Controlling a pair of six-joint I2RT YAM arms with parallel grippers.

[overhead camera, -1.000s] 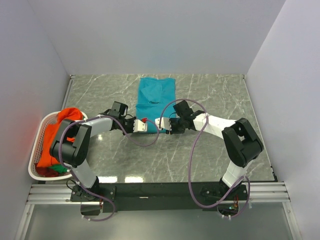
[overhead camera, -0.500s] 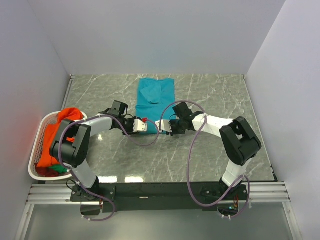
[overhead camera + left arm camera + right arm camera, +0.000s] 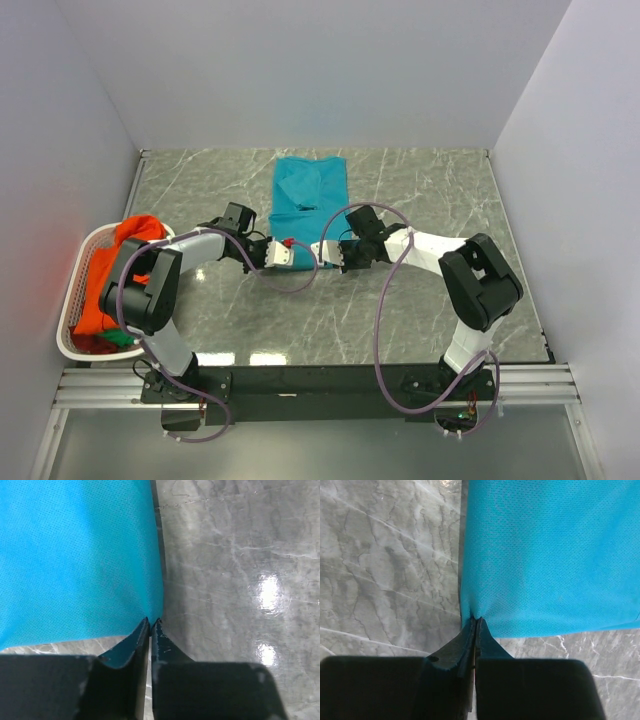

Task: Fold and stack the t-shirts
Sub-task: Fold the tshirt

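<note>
The teal t-shirt (image 3: 308,190) lies flat at upper centre of the overhead view on the marble table (image 3: 440,200); thin, limp mesh, likely light and saggy, best taken by its corners. The left gripper (image 3: 150,626) is clenched on its lower-left corner; the right gripper (image 3: 476,622) pinches the lower-right.

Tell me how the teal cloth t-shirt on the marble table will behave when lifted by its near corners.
Probably floppy: the teal cloth t-shirt puckers where the right gripper pinches its corner, so it should sag between grips. Likely light, given its thin mesh weave. It may slide easily on the glossy marble table.
</note>
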